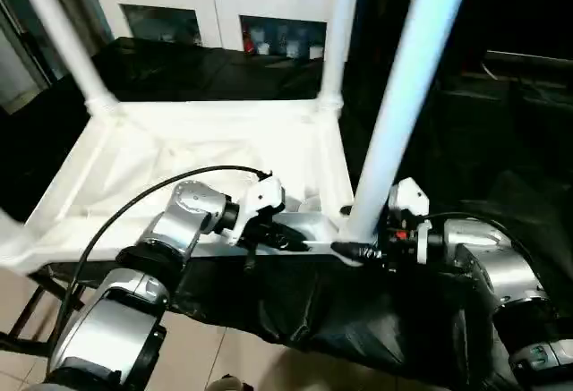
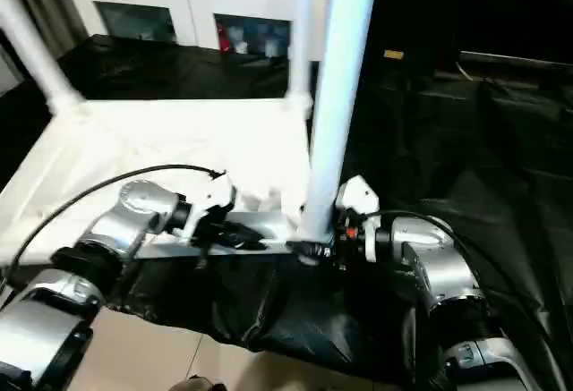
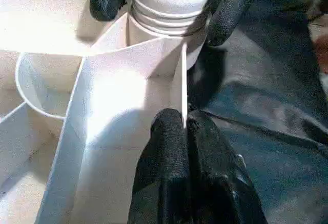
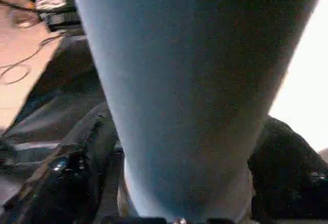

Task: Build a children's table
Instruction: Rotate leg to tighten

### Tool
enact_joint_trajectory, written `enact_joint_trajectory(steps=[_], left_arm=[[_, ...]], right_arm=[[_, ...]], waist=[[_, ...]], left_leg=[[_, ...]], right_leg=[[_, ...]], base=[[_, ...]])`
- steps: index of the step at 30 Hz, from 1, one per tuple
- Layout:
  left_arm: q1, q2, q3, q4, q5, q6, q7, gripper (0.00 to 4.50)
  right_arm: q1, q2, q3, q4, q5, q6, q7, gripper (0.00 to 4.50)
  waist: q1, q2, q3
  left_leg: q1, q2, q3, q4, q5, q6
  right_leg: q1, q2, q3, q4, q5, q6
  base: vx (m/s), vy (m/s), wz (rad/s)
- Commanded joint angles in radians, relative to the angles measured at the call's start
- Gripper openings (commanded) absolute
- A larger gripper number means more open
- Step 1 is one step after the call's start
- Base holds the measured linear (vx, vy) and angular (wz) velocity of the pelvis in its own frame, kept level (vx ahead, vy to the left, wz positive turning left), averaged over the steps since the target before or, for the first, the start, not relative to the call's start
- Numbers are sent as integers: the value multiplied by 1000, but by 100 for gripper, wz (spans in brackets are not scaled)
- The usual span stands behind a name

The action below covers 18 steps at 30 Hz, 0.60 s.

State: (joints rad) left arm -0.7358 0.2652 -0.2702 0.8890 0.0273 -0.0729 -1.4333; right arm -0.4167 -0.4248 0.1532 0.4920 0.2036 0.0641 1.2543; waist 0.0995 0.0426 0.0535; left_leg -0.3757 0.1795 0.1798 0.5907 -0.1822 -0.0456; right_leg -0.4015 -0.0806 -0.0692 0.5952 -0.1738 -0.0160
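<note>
Tabletop (image 1: pixel 179 154) lies upside down on the black worktop (image 1: pixel 501 140), ribbed side up, near edge hanging close to the worktop's front. Two far legs (image 1: pixel 336 33) stand in their sockets. Fourth leg (image 1: pixel 407 87) is upright in the near right corner socket (image 3: pixel 169 24).

Left pincer (image 3: pixel 184 131) is pinched shut on the thin near rim wall of the tabletop, just beside that socket. Right pincer (image 1: pixel 363 250) sits at the base of the near right leg, fingers (image 4: pixel 287 162) wide apart on either side of it; can't tell whether they press the leg or just flank it.

Risks:
- leg collar looks not fully home in the socket; if right lets go now, the tall leg could tip or pop out
- left's grip is on a thin rim only, so a push on the leg may slip it off or flex the wall
- downward force near the worktop edge could tilt or slide the whole tabletop off the front
- right fingers may snag the leg when backing out and drag it crooked
</note>
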Motion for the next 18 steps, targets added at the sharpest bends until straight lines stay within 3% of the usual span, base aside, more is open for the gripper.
enact_joint_trajectory(steps=[1,8,13,16,18], left_arm=[[-6,6,-16,-43,-23,-19,-72,0],[-1,23,-20,-43,-20,-26,-113,0],[-7,7,-2,-34,-26,-8,-57,0],[-24,-41,13,-10,3,31,132,0],[-30,-62,11,-1,22,41,198,0]], right_arm=[[1,-19,15,-19,8,10,35,342],[-1,-13,23,-39,17,32,62,299],[9,16,-1,-39,22,45,-12,271],[-4,111,-73,32,-38,42,-340,268],[-10,149,-98,57,-50,37,-454,267]], waist=[[0,-14,-70],[2,-14,-71],[2,-14,-71],[-7,-13,-70],[-23,-14,-69]], left_leg=[[15,57,-12,-65,-176,102],[14,56,-12,-64,-175,97],[13,55,-13,-65,-173,90],[14,55,-15,-69,-182,60],[14,50,-17,-71,-197,34]], right_leg=[[52,-74,43,-66,-194,-258],[54,-74,42,-65,-192,-260],[54,-74,42,-65,-193,-257],[50,-75,42,-64,-212,-250],[52,-74,42,-71,-242,-236]], base=[[0,0,0],[0,0,0],[0,0,0],[0,0,0],[0,0,0]])
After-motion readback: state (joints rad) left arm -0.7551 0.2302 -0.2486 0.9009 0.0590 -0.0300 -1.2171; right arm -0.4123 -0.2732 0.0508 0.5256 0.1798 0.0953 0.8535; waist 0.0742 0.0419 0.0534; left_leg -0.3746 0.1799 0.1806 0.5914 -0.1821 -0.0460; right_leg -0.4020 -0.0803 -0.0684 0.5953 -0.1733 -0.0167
